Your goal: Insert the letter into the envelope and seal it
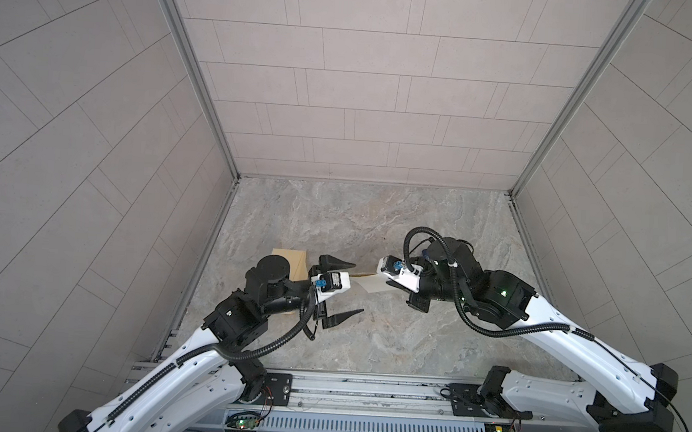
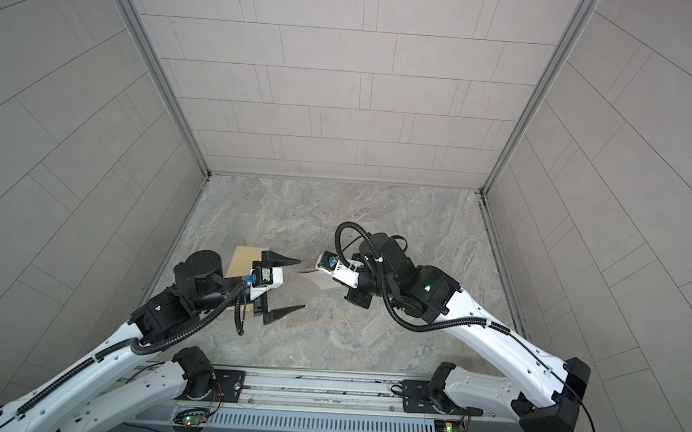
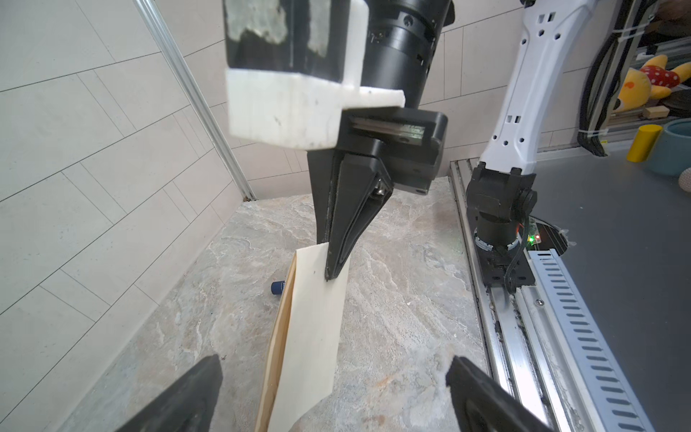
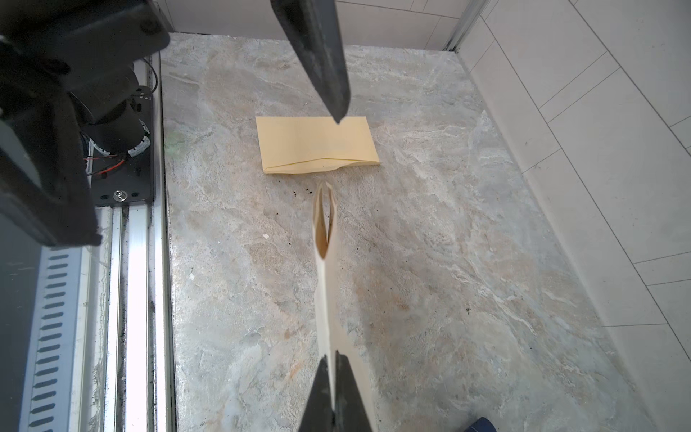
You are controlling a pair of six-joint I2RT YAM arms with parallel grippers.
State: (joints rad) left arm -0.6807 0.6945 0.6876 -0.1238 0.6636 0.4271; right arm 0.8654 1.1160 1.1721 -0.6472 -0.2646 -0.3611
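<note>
The right gripper [image 3: 331, 275] is clamped on the letter [image 3: 314, 336], a pale beige paper sheet folded over on itself. Its two black fingers are pressed together over one short end of the sheet, as the right wrist view confirms [image 4: 332, 361]. The letter is held on edge above the grey marble-patterned tabletop [image 1: 377, 227], and whether its lower edge touches the surface cannot be told. In the right wrist view the folded layers [image 4: 324, 224] part into a narrow loop at the free end. The left gripper [image 1: 359, 288] is released, with its black pointed fingers spread wide. In the left wrist view the free end of the letter runs between the two fingers [image 3: 187, 396], with a visible gap on each side. In both top views the letter [image 2: 323, 281] spans the space between the two grippers near the middle of the tabletop. The envelope [image 4: 318, 144], a plain mustard-tan paper rectangle, lies flat on the tabletop beyond the letter's free end and apart from it. In both top views the envelope [image 1: 291, 259] is partly covered by the left arm. A small dark blue cylindrical object [image 3: 278, 288] lies on the tabletop beside the letter.
</note>
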